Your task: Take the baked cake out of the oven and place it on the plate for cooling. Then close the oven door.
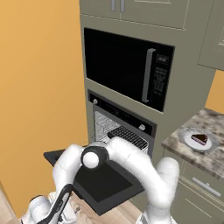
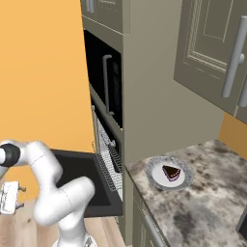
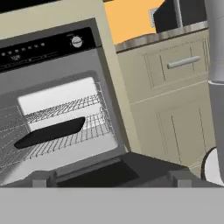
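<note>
An orange wall is backing a grey-green cabinet column, which is housing the microwave [image 1: 127,65] above and the oven [image 1: 120,127] below; a mottled stone counter [image 2: 202,207] is running off to the right of the column.

The cake [image 1: 200,139] is already sitting on the plate [image 1: 209,146], and the plate is resting on the counter just beside the column. The first part of the task therefore appears complete. Inside the oven, a black tray [image 3: 50,132] is lying on a wire rack [image 3: 65,144].

The door [image 1: 105,183] is hanging fully open, lying roughly level in front of the oven cavity. The step in hand is judged to be the closing of the door.

The gripper [image 2: 8,198] is hanging low, to the left of the door and apart from it, with its jaws spread wide and gripping nothing. The hand camera is looking across the door toward the open cavity.

The next move is calling for the hand to travel under or against the free front edge of the door, then to push upward and inward so the panel swings on its lower hinge. The arm's elbow, which is reaching over the door, will need to clear the swing path.
</note>
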